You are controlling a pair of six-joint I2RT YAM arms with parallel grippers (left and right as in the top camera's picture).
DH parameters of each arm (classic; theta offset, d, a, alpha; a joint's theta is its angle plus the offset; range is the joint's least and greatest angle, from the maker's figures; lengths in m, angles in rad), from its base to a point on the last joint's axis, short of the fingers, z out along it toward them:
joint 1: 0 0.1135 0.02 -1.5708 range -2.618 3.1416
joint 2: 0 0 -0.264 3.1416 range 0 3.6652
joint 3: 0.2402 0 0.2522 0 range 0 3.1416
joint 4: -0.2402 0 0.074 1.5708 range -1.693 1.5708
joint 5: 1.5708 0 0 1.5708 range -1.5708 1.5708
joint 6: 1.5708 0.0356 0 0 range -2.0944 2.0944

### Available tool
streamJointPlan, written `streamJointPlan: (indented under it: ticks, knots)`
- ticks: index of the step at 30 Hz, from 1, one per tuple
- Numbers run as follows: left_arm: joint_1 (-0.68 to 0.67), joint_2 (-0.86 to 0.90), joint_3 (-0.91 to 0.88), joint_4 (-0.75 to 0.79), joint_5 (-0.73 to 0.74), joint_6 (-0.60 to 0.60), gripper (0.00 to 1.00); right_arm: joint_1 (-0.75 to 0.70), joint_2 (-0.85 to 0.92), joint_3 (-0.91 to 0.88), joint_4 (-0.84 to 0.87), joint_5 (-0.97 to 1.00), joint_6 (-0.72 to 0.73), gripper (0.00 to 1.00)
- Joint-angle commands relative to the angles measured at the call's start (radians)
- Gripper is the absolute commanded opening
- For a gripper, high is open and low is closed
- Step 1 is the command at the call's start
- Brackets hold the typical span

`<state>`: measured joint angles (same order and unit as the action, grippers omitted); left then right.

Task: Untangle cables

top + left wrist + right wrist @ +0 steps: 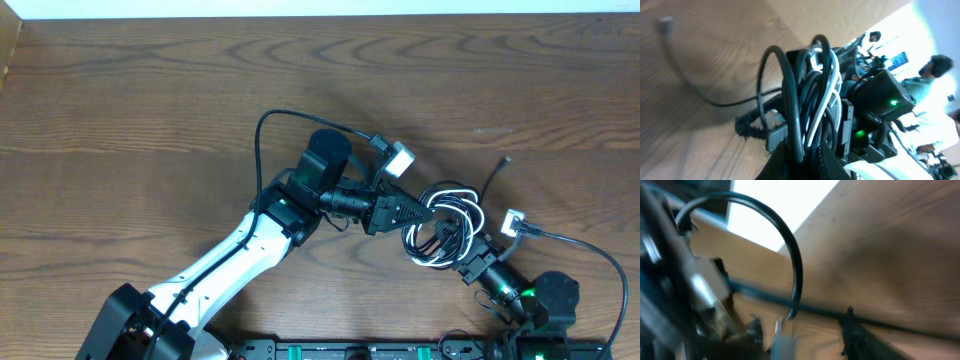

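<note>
The cables (445, 225) are a tangled bundle of black and white loops at centre right of the table. My left gripper (422, 215) reaches in from the left and is shut on the bundle's left side. In the left wrist view the cords (810, 95) stand up out of the left gripper (802, 162). One black cord tail (497, 175) trails away over the wood. My right gripper (468, 262) sits at the bundle's lower right. In the blurred right wrist view the right gripper (805, 335) is open, a pale plug end (785, 342) lies loose between the fingers, and a black loop (790, 255) arcs above.
A thick black wire (262, 140) arcs from the left arm over the table's middle. Another wire (590, 245) runs from the right arm towards the right edge. The arm bases (380, 350) line the front edge. A loose black cord (690, 85) end juts out over the wood.
</note>
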<state>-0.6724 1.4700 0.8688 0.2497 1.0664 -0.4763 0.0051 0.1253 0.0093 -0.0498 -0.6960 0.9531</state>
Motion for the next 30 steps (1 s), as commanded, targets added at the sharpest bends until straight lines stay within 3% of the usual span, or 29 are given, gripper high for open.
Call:
streamJointPlan:
  ticks: [1,2,6,11,16,21,25,26,27,29,30]
  knots:
    - [-0.029,-0.013,0.035,-0.031,-0.052,-0.028,0.08,0.010,0.063,-0.004,-0.003,0.008,-0.080,0.90]
    - [-0.024,-0.013,0.035,-0.052,-0.108,-0.040,0.08,0.010,0.082,-0.004,-0.003,0.008,-0.080,0.99]
    - [-0.001,-0.013,0.035,-0.156,-0.381,-0.169,0.08,0.010,0.150,-0.004,-0.004,-0.014,-0.080,0.99]
    - [0.009,-0.013,0.035,-0.288,-0.763,-0.447,0.07,0.010,0.223,-0.004,-0.006,-0.040,-0.079,0.99]
    - [0.009,-0.013,0.035,-0.358,-0.861,-0.598,0.07,0.010,0.282,-0.004,-0.006,-0.044,-0.079,0.99]
    - [0.009,-0.013,0.035,-0.491,-0.988,-0.610,0.08,0.010,0.319,-0.004,-0.005,-0.023,-0.080,0.99]
    - [0.006,-0.013,0.035,-0.622,-0.997,-0.623,0.08,0.010,0.325,-0.004,-0.003,-0.012,-0.080,0.99]
    - [0.005,-0.013,0.035,-0.660,-0.996,-0.638,0.14,0.010,0.325,-0.004,-0.003,-0.010,-0.080,0.99]
    - [0.003,-0.013,0.035,-0.689,-0.996,-0.654,0.30,0.010,0.325,-0.004,-0.003,-0.009,-0.083,0.99]
    - [0.003,-0.013,0.035,-0.744,-0.996,-0.666,0.79,0.010,0.325,-0.004,-0.003,-0.010,-0.106,0.99]
    - [0.003,-0.013,0.035,-0.771,-0.996,-0.659,0.87,0.010,0.325,-0.004,-0.003,-0.010,-0.116,0.99]
